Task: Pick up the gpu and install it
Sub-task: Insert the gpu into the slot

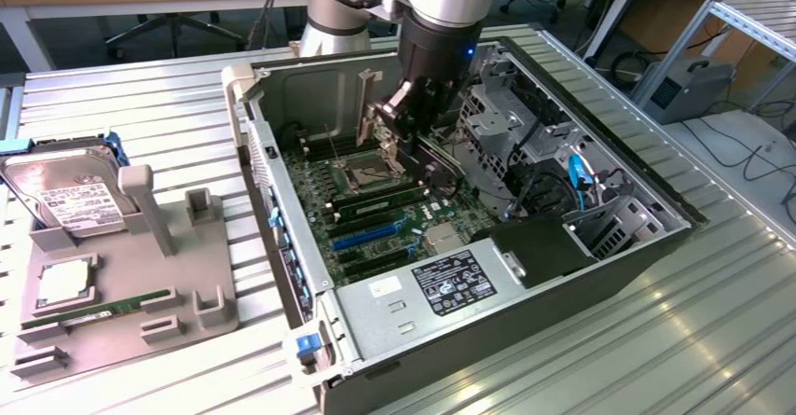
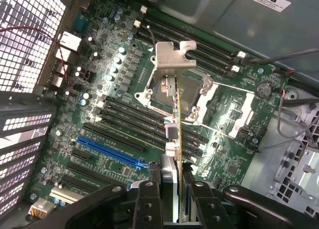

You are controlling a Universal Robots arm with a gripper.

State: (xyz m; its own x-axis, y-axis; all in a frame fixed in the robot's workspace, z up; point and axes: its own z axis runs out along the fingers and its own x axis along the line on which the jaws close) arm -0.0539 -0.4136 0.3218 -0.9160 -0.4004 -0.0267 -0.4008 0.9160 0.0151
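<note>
Claw [image 1: 420,140] and gpu [image 1: 386,121] sit together in the exterior view: the claw hangs inside the open computer case [image 1: 244,93], partly closed on the card, which is held on edge above the motherboard [image 1: 311,168], over the processor socket [image 1: 369,170] and clear of the board. The blue slot [image 1: 367,236] lies apart from the card, toward the power supply [image 1: 435,289] at the near end of the case. That offset looks like the relation that matters for seating the card. On the desk [image 1: 149,107] at the exterior view's left stands a grey holder [image 1: 186,284] carrying a hard drive [image 1: 69,196] propped in its upper pocket and a green memory stick [image 1: 106,306] lying in a lower groove. In the wrist view the gpu [image 2: 179,119] shows as a thin edge gripped between the dark fingers [image 2: 148,204] of the claw [image 2: 175,209], its long axis running straight away from the claw to the silvery bracket [image 2: 172,57] at the far end. The card's edge crosses over the socket [image 2: 197,102] and over the long black slots beside it. The blue slot [image 2: 107,150] lies off to one side of the card, and its length runs at an angle to the card's length, so the two do not appear lined up
</note>
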